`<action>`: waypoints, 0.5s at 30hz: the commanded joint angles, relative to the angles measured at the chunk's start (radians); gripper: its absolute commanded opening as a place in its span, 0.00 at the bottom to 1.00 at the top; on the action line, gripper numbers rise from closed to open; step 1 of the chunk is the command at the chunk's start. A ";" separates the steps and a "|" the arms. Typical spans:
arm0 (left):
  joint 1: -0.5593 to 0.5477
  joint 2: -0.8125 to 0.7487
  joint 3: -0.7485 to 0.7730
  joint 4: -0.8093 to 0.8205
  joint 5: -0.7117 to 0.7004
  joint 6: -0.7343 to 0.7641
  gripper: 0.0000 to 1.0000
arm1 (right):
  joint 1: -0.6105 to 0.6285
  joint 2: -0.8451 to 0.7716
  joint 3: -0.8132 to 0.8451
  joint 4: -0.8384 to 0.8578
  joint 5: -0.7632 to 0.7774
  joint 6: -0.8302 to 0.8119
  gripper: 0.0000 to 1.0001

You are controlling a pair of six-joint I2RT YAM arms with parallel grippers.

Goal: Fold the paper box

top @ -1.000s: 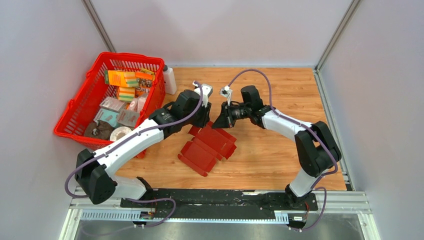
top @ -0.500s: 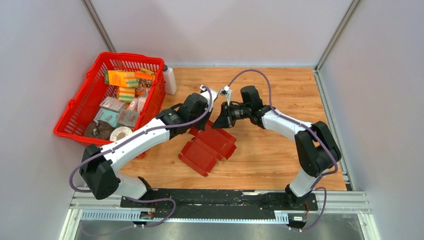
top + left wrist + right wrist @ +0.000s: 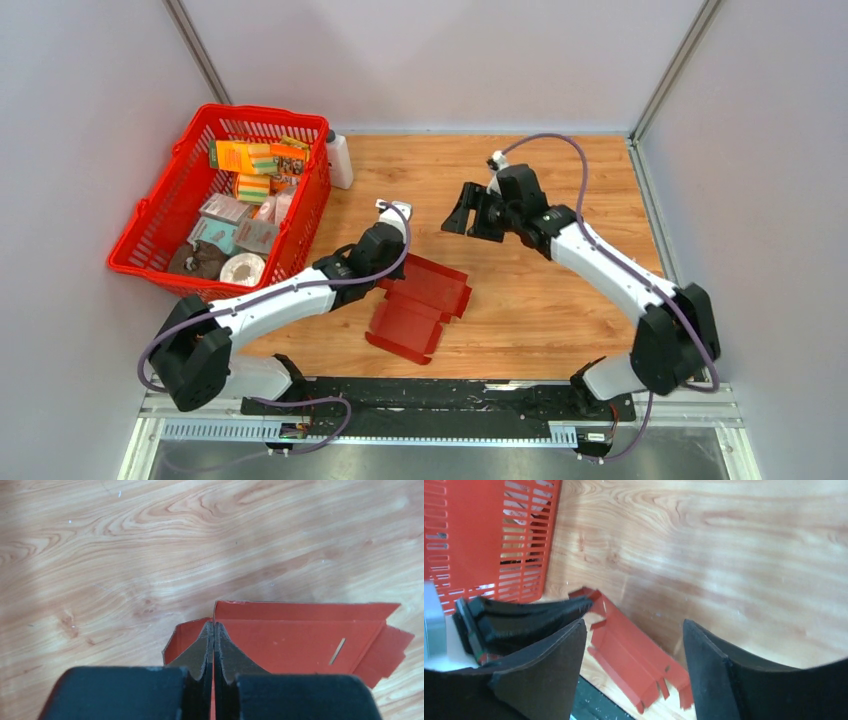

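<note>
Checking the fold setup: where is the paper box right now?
Top view: the paper box lies on the table, right of the red basket, its left edge pinched by the left gripper.

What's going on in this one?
The left hand is pinched shut on an edge of the paper box, a dark red cardboard sheet lying partly creased on the wooden table. The right hand hangs open farther back, clear of the box. The box is not yet folded up.
</note>
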 commanded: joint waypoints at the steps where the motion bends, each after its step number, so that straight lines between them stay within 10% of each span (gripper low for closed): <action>1: -0.002 -0.090 -0.102 0.313 -0.065 -0.133 0.00 | 0.072 -0.180 -0.127 0.083 0.180 0.358 0.79; 15: -0.002 -0.089 -0.251 0.629 -0.041 -0.171 0.00 | 0.124 -0.115 -0.221 0.122 0.227 1.006 0.61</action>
